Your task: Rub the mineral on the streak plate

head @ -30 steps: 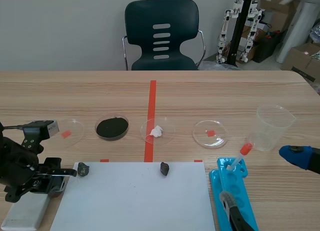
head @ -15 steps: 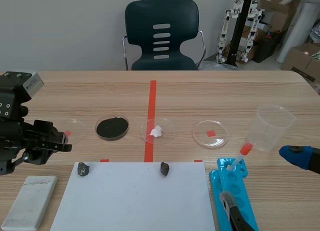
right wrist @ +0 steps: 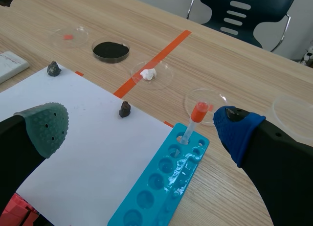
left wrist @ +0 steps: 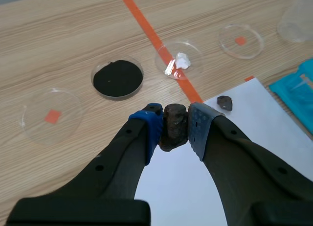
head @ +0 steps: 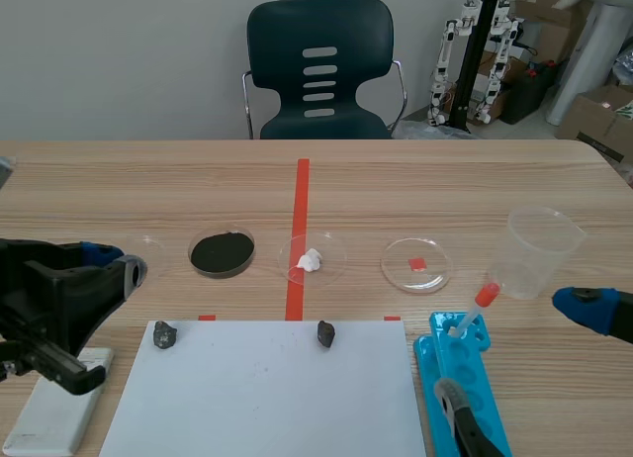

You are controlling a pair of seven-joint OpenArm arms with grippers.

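My left claw (left wrist: 175, 121) clenches the dark mineral (left wrist: 173, 131) above the worktop (left wrist: 58, 40); next, I judge: lower onto the white streak plate (head: 47, 419), rub.

Dk-brown mineral (left wrist: 174, 126) clamped in L claw (left wrist: 175, 124); white streak plate (head: 47, 418) lying flat nearby.

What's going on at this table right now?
The left gripper is shut on a small dark rock, held above the table. The white streak plate lies beside the white paper. The right gripper is open and holds nothing, near the blue tray. Two more rocks sit on the paper.
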